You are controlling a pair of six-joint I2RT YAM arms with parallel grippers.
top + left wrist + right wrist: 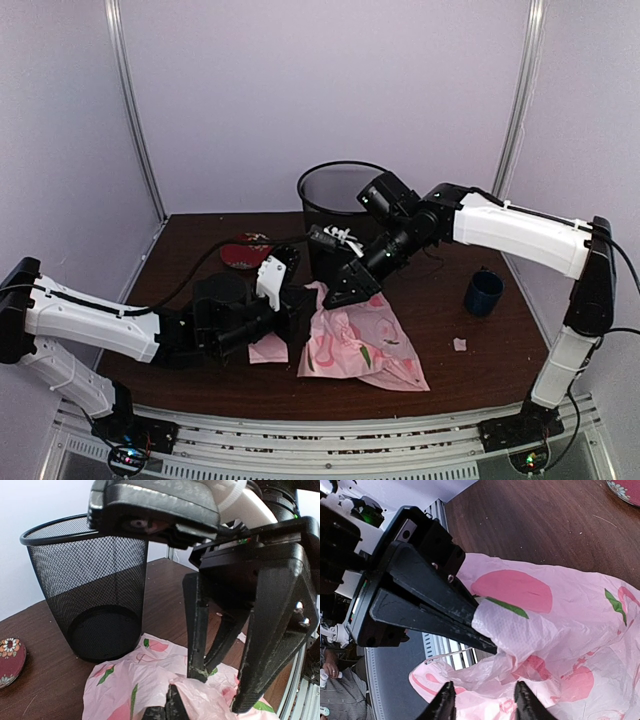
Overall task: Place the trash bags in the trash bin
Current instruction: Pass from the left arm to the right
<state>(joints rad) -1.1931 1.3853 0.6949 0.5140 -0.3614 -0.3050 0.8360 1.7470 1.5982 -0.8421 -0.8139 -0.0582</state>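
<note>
Trash bags (360, 345) lay on tabletop (500, 370), fold clenched in left fingers (435, 620); right fingers (196, 630) stood released just above; trash bin (85, 580) beyond fingertips.

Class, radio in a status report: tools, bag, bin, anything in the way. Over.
Left tool shut on trash bag edge. Right tool open over it. Bag on table before trash bin, not in. Mug well aside.

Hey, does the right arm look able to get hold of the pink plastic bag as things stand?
Probably yes. The right pincer is open directly over the pink plastic bag with nothing between them. The left pincer is shut on the bag's edge close by, so room is tight.
</note>
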